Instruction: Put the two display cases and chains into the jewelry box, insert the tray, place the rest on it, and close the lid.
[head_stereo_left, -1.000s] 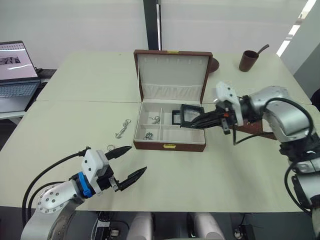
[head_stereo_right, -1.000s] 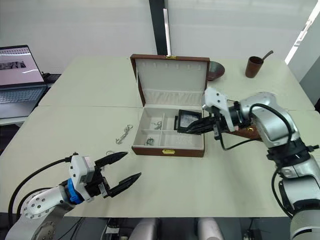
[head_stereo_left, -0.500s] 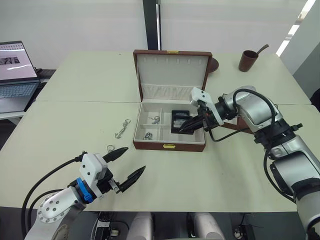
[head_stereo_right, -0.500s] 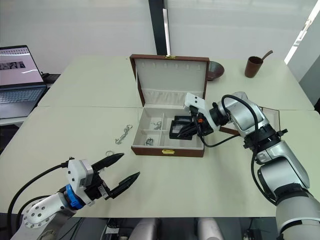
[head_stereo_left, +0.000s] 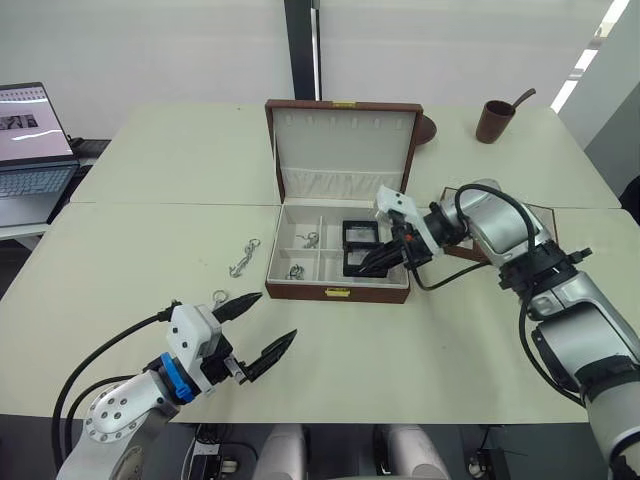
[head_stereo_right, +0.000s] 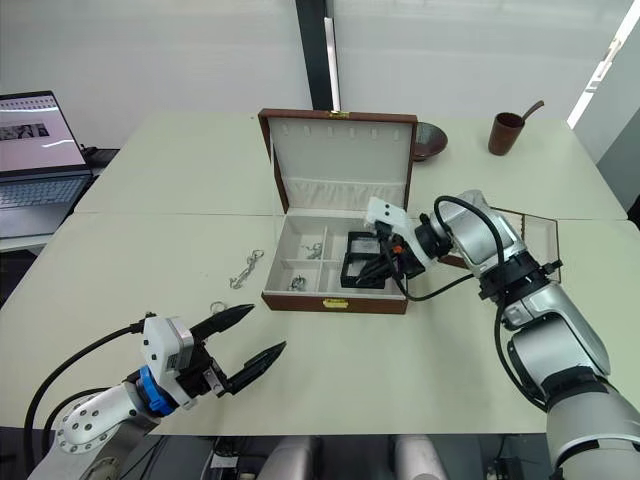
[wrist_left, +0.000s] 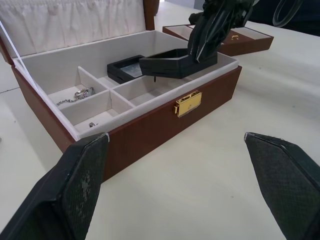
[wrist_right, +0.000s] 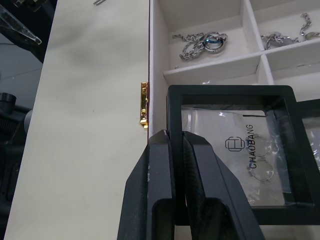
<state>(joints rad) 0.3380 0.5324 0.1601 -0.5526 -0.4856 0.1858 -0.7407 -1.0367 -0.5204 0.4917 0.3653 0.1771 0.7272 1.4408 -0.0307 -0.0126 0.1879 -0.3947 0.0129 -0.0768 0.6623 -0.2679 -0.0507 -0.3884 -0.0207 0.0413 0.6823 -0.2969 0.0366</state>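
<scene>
Second display case goes into the jewelry box (head_stereo_left: 338, 291).
Right pincer (head_stereo_left: 372, 266) grips a display case (wrist_right: 231, 155) by its frame edge, lowering it flat; left pincer (head_stereo_left: 256, 328) waits open over the table (head_stereo_left: 450, 350).

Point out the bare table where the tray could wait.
Free: the table in front of the box, between the left gripper and the right arm. Crowded: left of the box, where chains and a ring lie.

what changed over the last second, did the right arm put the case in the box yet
Not yet let go. The right gripper, shut on the second display case, has carried it from above the box's right edge down and forward into the jewelry box, in front of the first display case. The left gripper, the chains on the table and the lid stayed put.
</scene>
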